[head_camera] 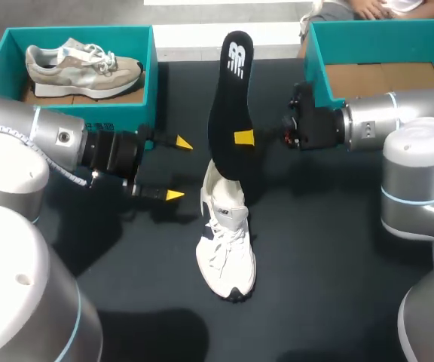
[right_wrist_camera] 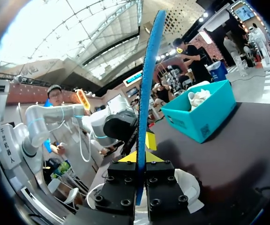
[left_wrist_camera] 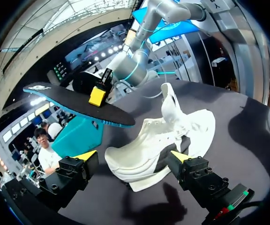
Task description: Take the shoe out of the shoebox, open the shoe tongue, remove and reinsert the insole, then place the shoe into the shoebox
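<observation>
A white sneaker [head_camera: 227,243] lies on the black table [head_camera: 322,264], toe toward the front edge. Above its heel hangs a black insole [head_camera: 229,105] with a blue underside, and my right gripper [head_camera: 244,137] is shut on its edge. The right wrist view shows that insole [right_wrist_camera: 148,93] edge-on between the yellow tips of the right gripper [right_wrist_camera: 141,157], with the sneaker [right_wrist_camera: 189,185] just below. My left gripper [head_camera: 178,169] is open to the left of the shoe's heel, holding nothing. From the left wrist, the left gripper [left_wrist_camera: 134,155] frames the sneaker [left_wrist_camera: 165,140] ahead, the insole [left_wrist_camera: 78,105] over it.
A teal shoebox [head_camera: 89,38] at the back left holds a beige sneaker [head_camera: 81,68]. A second teal box [head_camera: 319,68] at the back right shows a bare cardboard floor. My right arm [head_camera: 398,121] crosses in front of that box.
</observation>
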`<action>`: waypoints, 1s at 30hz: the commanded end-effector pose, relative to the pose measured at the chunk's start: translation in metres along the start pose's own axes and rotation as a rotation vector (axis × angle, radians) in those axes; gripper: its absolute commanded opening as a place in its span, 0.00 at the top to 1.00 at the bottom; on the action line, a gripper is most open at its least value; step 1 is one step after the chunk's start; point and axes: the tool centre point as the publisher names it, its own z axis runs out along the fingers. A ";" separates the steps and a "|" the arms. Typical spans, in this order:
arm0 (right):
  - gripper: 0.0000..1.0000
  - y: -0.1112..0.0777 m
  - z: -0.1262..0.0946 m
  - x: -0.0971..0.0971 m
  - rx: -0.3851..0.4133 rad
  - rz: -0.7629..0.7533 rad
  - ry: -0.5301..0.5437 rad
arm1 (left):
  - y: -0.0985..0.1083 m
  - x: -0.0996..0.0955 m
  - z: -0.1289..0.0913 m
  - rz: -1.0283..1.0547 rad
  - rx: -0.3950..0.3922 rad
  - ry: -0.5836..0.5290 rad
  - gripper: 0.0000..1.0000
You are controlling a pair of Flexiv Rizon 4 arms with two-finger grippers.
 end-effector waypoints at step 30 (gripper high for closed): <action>1.00 -0.025 0.035 -0.025 0.082 -0.042 0.007 | 0.015 0.032 0.006 -0.309 -0.189 0.010 0.00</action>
